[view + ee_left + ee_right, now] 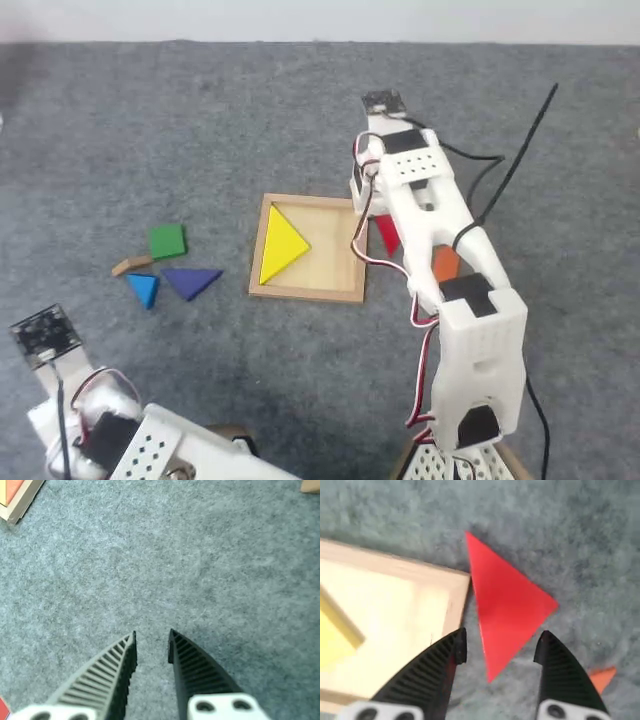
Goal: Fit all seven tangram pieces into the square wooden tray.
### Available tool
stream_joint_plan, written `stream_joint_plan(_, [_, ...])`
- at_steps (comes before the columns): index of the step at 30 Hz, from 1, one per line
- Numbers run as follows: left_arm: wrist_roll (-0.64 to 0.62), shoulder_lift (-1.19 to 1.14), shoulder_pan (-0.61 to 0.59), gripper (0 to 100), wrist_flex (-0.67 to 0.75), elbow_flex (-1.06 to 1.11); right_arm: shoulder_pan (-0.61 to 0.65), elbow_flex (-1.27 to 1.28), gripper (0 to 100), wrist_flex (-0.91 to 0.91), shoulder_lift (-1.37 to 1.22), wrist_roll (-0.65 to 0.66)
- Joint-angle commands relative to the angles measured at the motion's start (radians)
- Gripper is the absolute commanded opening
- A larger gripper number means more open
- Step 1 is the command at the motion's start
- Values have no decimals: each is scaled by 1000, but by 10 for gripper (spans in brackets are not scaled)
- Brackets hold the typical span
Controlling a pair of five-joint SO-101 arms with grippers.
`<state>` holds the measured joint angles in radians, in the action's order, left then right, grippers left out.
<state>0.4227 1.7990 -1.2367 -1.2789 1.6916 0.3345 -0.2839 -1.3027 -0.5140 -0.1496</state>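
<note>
**Tangram tray holds one piece, right gripper poised over the red triangle**

From where I stand, the right gripper (502, 637) hangs with its jaws half open over the red triangle (505, 605), one finger on each side of the triangle's narrow tip. I cannot tell whether the fingers touch it. That triangle lies on the grey carpet (300, 380), just outside the square wooden tray (456, 594), whose corner sits beside one finger. An orange piece (601, 677) lies just past the other finger. Inside the tray, on the side away from this gripper, sits a large yellow triangle (280, 245).

Across the tray, well apart from the right gripper, a green square (167, 240), a tan piece (132, 265), a light blue triangle (143, 288) and a dark blue triangle (192, 280) lie in a loose cluster.

The left gripper (152, 634) hovers above bare carpet, its jaws parted only narrowly and holding nothing.
</note>
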Motion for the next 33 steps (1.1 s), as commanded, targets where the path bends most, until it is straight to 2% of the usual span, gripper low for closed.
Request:
stream_joint_plan(1, [9,15,-8,100,-6,-8,28,-130,217,-68,67,-72])
stream_joint_plan(3, [9,15,-8,100,-6,-8,41,-147,218,-74,65,-63])
stream_joint_plan(7, [9,15,-8,100,-6,-8,44,-141,234,-58,59,40])
stream_joint_plan(12, [9,15,-8,100,-6,-8,71,-129,388,-65,-21,163])
stream_joint_plan(14, [9,15,-8,100,-6,-8,70,-133,413,-70,-62,187])
stream_joint_plan(24, [9,15,-8,100,-6,-8,-25,-167,411,4,-140,172])
stream_joint_plan(27, [9,15,-8,100,-6,-8,-44,-176,381,1,-156,176])
stream_joint_plan(33, [9,15,-8,100,-6,-8,-36,-176,364,16,-217,178])
